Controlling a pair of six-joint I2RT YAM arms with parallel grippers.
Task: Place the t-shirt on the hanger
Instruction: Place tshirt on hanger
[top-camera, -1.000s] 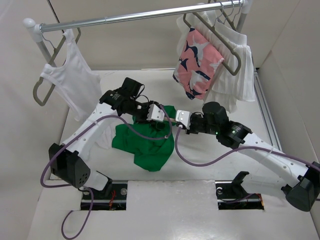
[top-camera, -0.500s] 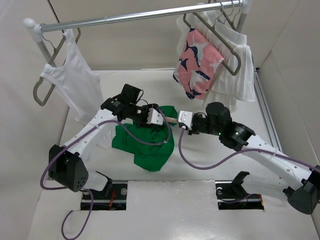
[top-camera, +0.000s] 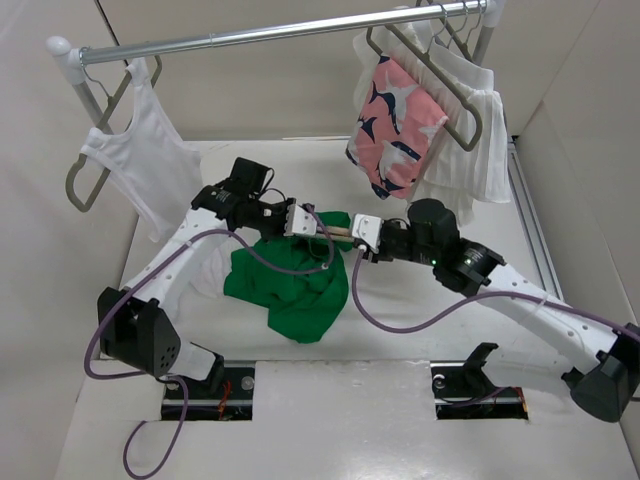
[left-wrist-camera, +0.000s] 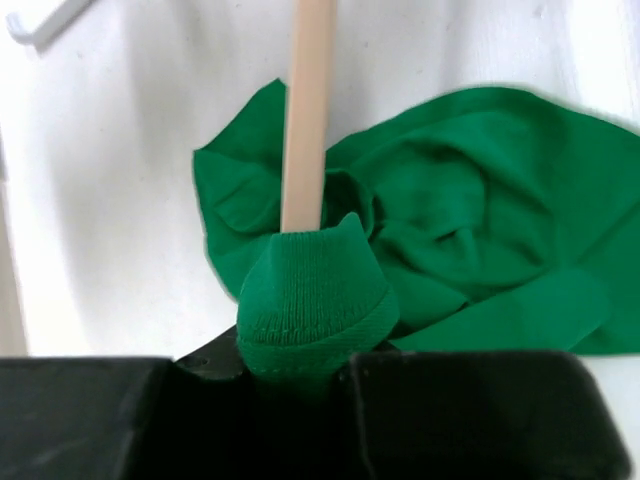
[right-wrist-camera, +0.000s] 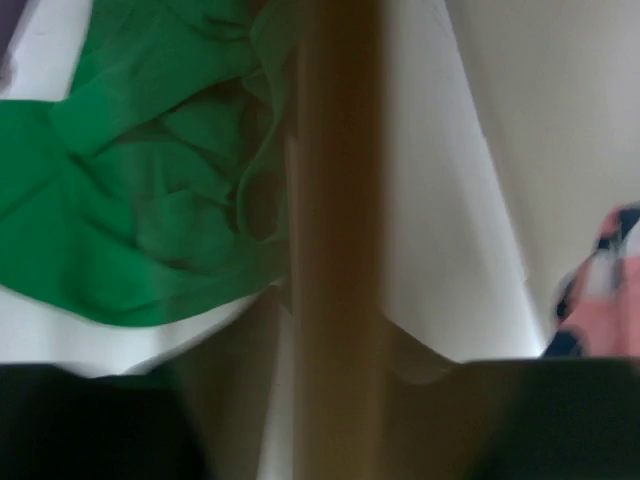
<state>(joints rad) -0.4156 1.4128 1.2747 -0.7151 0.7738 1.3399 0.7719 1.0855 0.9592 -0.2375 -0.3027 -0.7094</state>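
The green t-shirt (top-camera: 290, 285) lies crumpled on the white table, its top edge lifted between the two arms. My left gripper (top-camera: 302, 222) is shut on a ribbed fold of the t-shirt (left-wrist-camera: 315, 300), which caps the near end of the beige wooden hanger (left-wrist-camera: 308, 110). The rest of the cloth spreads out to the right below the bar. From the right, my right gripper (top-camera: 360, 236) is opening around the hanger (right-wrist-camera: 335, 250), whose bar runs straight through its jaws, blurred and close. A short piece of the hanger (top-camera: 341, 232) shows between the two grippers. Its hook is hidden.
A clothes rail (top-camera: 260, 35) spans the back. A white tank top (top-camera: 145, 165) hangs on a grey hanger at the left. A pink patterned garment (top-camera: 395, 125) and a white garment (top-camera: 475, 140) hang at the right. Low walls border the table on both sides.
My left gripper has closed on the t-shirt fold, shifting slightly left. The right gripper has begun to open around the hanger and edged left.
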